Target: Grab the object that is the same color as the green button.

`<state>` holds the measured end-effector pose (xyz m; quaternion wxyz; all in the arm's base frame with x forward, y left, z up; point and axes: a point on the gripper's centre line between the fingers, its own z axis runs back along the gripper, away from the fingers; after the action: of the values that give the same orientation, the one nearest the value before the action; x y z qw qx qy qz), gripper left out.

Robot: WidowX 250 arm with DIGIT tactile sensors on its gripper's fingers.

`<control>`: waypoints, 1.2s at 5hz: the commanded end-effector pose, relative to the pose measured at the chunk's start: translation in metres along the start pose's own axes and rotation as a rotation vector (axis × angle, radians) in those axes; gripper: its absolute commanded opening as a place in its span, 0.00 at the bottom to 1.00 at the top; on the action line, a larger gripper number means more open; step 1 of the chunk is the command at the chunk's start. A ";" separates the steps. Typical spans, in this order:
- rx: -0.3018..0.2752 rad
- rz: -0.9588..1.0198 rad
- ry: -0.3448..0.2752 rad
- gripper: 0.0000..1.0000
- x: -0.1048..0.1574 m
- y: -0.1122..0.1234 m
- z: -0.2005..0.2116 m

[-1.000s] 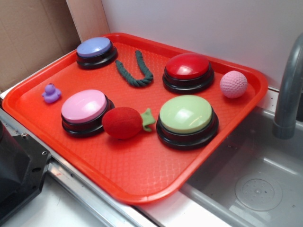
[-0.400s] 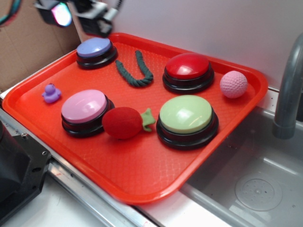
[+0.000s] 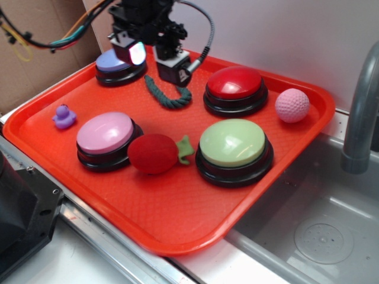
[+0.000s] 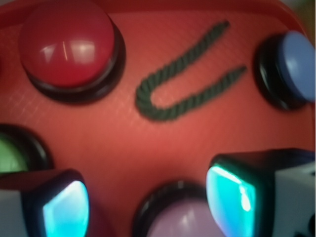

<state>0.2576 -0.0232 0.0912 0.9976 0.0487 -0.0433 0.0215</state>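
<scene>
The gripper point(image 4: 148, 197) has its two fingers point(image 4: 232, 195) spread wide apart, with nothing between them, glowing pads facing inward. Directly under the gap lies the pink button point(image 4: 180, 217), and at the gripper's left edge a sliver of the green button point(image 4: 10, 155) shows in the wrist view. Just ahead of the fingertips, on the red tray point(image 4: 113, 138), the dark green rope point(image 4: 173, 81) lies bent in a U, free of any contact, its closed end nearer the gripper. Ahead and to the left stands the red button point(image 4: 66, 42); ahead and to the right, the blue button point(image 4: 296, 64). In the exterior view the gripper point(image 3: 155, 59) hangs over the rope point(image 3: 172, 97), hiding one of its far ends.
</scene>
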 end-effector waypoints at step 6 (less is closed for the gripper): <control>-0.072 -0.283 0.032 1.00 0.037 0.018 -0.084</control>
<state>0.2957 -0.0051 0.0133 0.9912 0.0147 -0.0072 -0.1316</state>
